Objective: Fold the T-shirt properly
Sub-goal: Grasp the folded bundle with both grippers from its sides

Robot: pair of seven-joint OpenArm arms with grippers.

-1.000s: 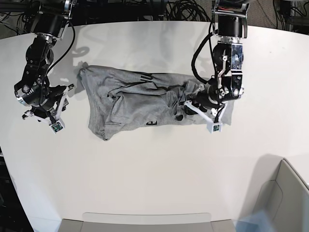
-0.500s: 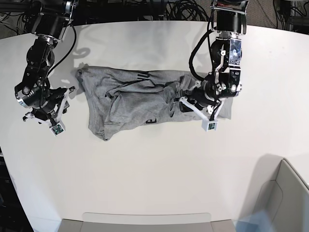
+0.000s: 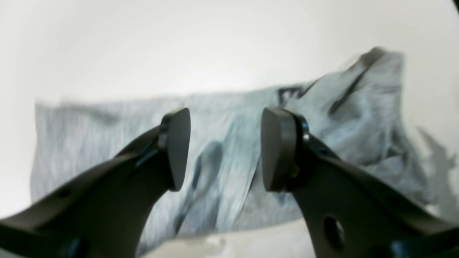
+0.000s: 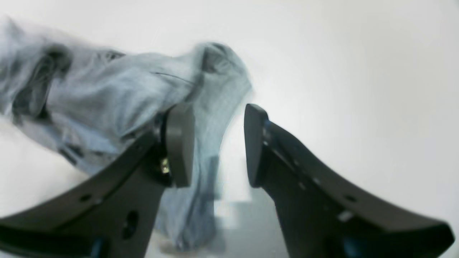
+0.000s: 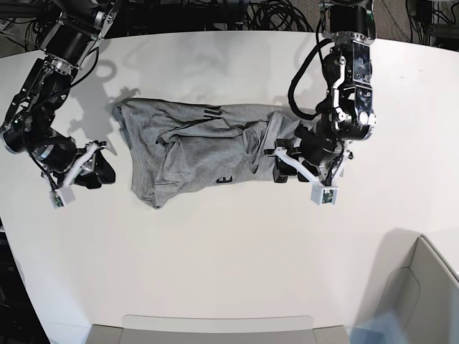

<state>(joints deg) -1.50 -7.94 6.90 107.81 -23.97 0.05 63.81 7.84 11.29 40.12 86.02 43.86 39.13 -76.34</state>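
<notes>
Both arms shifted, right pincer (image 5: 98, 165) pointing down, left pincer (image 5: 303, 178) likewise, both apart.

Landmark: grey bin (image 5: 437, 301), lower right corner of the base view. A white tabletop (image 5: 237, 265) extends left of the bin and beyond it. Dark cables (image 5: 276, 14) lie past the tabletop's far edge, opposite the bin. Lighting is bright; a soft shadow falls directly beside the bin, on its left.
</notes>
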